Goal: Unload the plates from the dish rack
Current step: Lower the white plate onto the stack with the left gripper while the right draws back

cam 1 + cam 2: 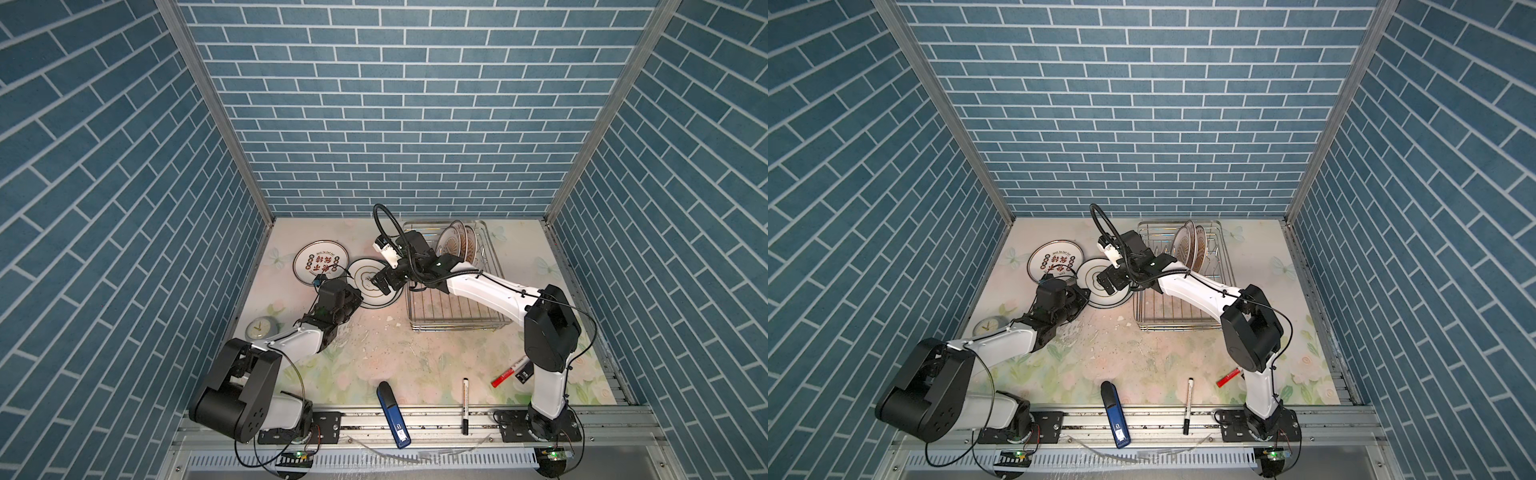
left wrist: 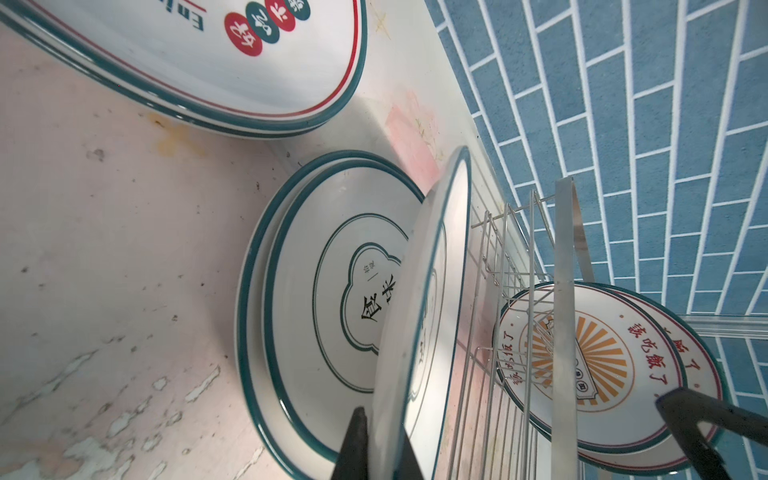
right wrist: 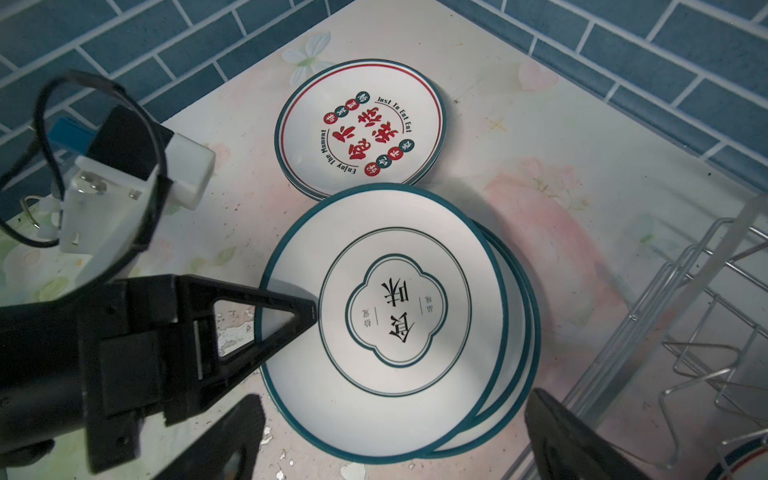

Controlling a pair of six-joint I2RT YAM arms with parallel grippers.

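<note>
Left gripper (image 2: 380, 448): closed tight on the rim of one emblem plate (image 2: 434, 266), white with a dark teal rim and a teal quatrefoil outline around black characters. The plate is tilted above two matching plates (image 2: 299, 291) that lie stacked on the floral table (image 1: 395, 357), just beside the dish rack (image 1: 457, 311). Right gripper (image 1: 383, 286): jaws spread wide, holding nothing, above that stack. Only the left wrist view shows the held plate edge-on with two rims beneath it; in both top views the right arm (image 1: 478, 286) covers this. Red-character plates (image 3: 361, 129): two, stacked flat next to the emblem stack. Sunburst plates (image 2: 602, 353): at least two, standing upright at the rack's far end. Rack: one, silver wire, low-sided.
</note>
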